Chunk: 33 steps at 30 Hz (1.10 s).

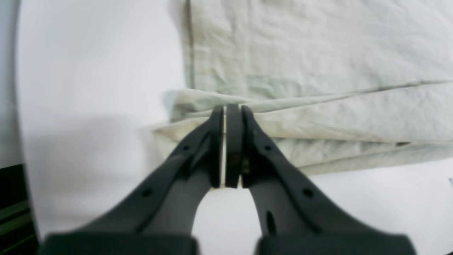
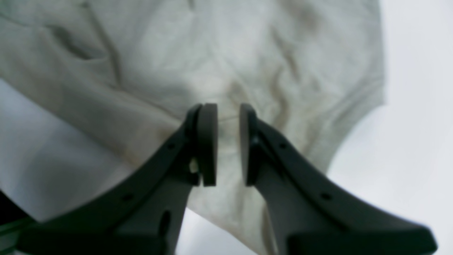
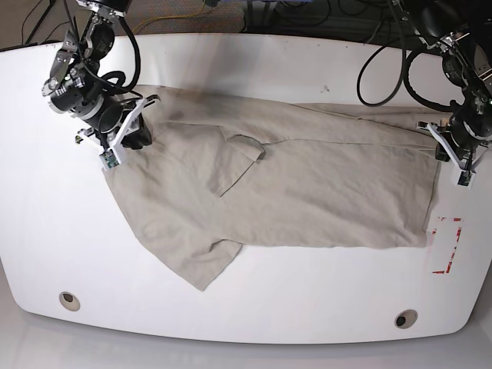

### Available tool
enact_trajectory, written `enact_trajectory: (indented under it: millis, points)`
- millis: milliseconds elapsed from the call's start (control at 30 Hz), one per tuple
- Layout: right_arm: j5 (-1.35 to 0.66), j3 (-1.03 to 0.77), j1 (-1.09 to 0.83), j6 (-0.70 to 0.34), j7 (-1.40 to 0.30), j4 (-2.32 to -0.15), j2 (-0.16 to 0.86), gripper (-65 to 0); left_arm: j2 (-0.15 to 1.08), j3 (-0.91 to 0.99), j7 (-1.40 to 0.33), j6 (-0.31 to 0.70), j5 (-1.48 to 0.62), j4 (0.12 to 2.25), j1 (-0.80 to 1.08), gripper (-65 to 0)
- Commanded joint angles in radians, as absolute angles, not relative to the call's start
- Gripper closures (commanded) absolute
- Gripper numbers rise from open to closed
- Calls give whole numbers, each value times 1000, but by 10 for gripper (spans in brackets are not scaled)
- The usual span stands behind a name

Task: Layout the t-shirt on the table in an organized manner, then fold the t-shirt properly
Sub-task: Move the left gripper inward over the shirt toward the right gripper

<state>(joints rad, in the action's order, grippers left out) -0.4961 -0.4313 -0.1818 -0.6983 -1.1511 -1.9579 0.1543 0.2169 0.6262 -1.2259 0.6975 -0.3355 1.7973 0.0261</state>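
Two small grey holes (image 3: pixel 69 300) sit near the front edge of the glossy white worktop (image 3: pixel 307 307), one toward each front corner, with bare white surface around them. Behind that strip lies the beige t-shirt (image 3: pixel 307 184), spread wide across the middle, wrinkled, one sleeve folded over onto its body. Its hem runs straight down near the side edge where a red dashed mark (image 3: pixel 448 244) shows, just beside the cloth. At that hem's far corner the left claw (image 1: pixel 233 117) is closed, hovering empty above the stacked layers of the shirt's edge. Toward the opposite side edge, the right claw (image 2: pixel 228 141) stands slightly parted over bunched fabric; whether it grips the cloth cannot be told. Open white worktop borders the shirt along the far edge too.
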Motion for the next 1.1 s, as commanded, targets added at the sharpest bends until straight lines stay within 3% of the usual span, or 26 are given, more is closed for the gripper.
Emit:
enact_trajectory:
  millis: [0, 567, 867, 933, 1067]
  points:
    - [-490, -437, -177, -698, -1133, -1952, 163, -106, 231, 628, -1184, 698, -343, 1797, 27, -3]
    - [-440, -427, -154, -698, -980, -1685, 166, -105, 211, 495, -920, 698, -216, 1613, 50, 0]
    - [-437, -437, -185, -698, -984, -1785, 174, -113, 200, 498, -918, 698, -219, 1693, 81, 0]
    - [-437, -438, -200, -698, -984, -1825, 191, -146, 200, 498, -918, 698, -220, 1718, 91, -15]
    - [-437, -453, -232, -698, -984, -1870, 206, -285, 200, 516, -918, 698, -219, 1762, 111, -126]
